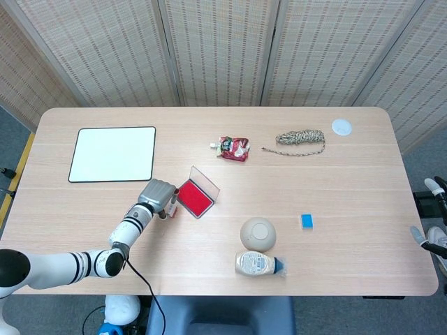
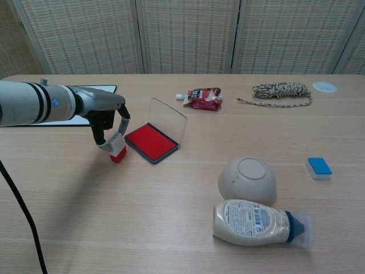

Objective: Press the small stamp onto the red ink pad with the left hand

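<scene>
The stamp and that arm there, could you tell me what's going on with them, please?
The left hand holds the small stamp beside the open red ink pad, on the pad's left in the chest view, low over the table. The stamp is off the pad, not on it. The right hand barely shows at the head view's right edge, away from the work.

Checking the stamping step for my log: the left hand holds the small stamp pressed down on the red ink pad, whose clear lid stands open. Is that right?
Not quite. The left hand holds the small stamp, but the chest view shows the stamp beside the red ink pad, off its near-left edge, not pressed on it. The clear lid does stand open.
</scene>
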Available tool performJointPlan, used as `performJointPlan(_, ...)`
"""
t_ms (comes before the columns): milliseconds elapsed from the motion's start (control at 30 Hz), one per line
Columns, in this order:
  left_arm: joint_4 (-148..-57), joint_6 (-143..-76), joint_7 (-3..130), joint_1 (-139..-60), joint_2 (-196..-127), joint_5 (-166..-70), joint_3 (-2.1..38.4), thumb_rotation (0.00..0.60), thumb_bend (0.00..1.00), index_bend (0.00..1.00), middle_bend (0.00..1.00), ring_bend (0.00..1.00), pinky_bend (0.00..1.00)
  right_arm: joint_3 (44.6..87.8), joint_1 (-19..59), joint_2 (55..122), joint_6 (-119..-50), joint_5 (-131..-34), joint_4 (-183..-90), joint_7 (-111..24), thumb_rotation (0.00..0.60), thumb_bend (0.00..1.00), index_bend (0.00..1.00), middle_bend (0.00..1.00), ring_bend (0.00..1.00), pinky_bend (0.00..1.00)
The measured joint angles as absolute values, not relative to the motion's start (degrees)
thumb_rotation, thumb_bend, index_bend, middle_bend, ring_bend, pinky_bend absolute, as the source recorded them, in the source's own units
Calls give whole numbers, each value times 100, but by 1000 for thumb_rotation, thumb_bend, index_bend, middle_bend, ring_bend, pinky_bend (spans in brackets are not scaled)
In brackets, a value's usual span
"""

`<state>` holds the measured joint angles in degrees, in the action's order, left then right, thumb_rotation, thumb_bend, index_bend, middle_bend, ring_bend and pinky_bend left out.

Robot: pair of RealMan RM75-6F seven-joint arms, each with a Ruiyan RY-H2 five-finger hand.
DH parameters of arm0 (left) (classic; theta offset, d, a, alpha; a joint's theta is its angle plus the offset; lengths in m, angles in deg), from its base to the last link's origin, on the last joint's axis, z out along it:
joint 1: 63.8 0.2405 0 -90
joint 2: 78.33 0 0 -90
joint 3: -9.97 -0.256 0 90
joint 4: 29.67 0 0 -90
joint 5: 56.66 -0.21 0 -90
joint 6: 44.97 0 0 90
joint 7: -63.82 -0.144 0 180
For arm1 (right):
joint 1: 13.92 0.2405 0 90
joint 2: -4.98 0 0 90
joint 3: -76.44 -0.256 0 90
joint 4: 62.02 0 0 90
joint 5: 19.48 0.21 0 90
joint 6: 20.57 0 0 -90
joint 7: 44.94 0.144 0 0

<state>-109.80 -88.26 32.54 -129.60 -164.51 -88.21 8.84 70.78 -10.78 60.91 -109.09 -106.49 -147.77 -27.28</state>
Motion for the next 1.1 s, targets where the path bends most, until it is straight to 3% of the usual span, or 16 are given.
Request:
performJointPlan(100,-10980,-8812,3237,-12950,-16433,-8816,896,600,369,657,1000,911,936,7071,-1091,6095,-10941,-10644,-14780,-2727,600,294,0,0,0,0)
performJointPlan(267,-11010,-8803,3186,-12949,-16400,-8727,913,600,285,402,1000,897,931,7072,-1078,6100,-10905,-10640,-14773,-2723,600,294,0,0,0,0)
performJointPlan(333,-11034,-8789,3169,-12953,-16379,-8679,918,600,275,357,1000,894,930,7075,-1061,6100,-10870,-10639,-14768,-2723,600,294,0,0,0,0)
performJointPlan(767,-11261,-8918,2995,-12965,-16238,-8473,910,600,257,280,1000,879,920,7063,-1041,6107,-10846,-10613,-14762,-2737,600,294,0,0,0,0)
performJointPlan(1100,-12651,-9817,2900,-12743,-15414,-8719,903,600,246,220,1000,785,869,7072,-1038,6129,-10854,-10632,-14782,-2809,600,295,0,0,0,0)
